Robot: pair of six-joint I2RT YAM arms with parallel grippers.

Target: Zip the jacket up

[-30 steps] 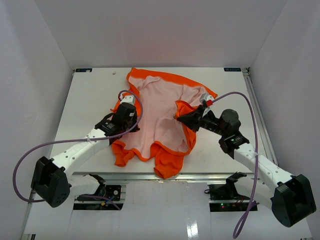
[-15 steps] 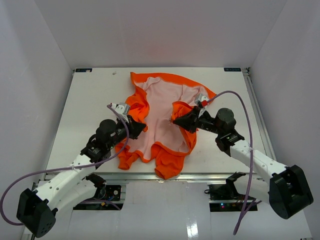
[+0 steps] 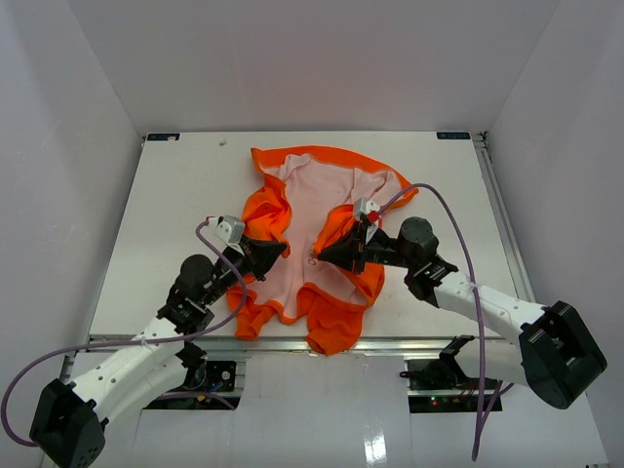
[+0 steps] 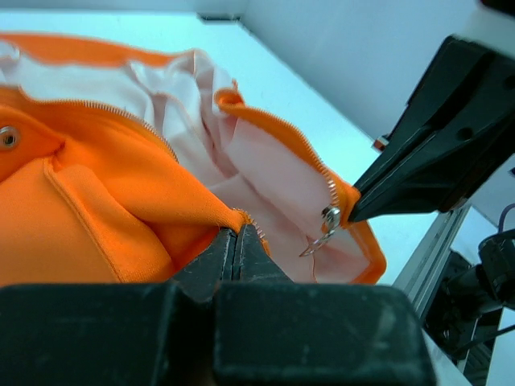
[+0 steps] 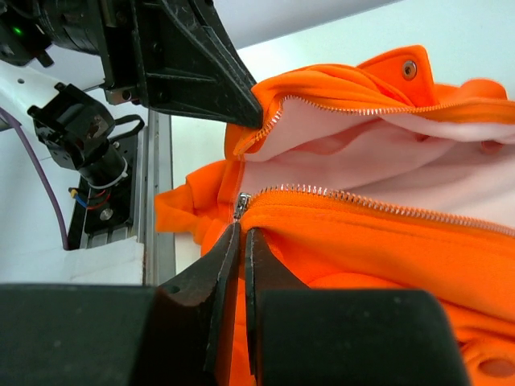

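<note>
Here the orange jacket (image 3: 331,190) lies open on the counter (image 3: 166,195); the left end effector (image 3: 281,248) pinches its left zipper edge, the right end effector (image 3: 322,257) pinches the right edge beside the pull (image 5: 241,204).

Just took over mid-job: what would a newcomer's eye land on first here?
The bright orange jacket lies open mid-table, pale lining up. The left tool and right tool each pinch a zipper edge near its hem, tips close together; the metal zipper pull dangles by the right one.
</note>
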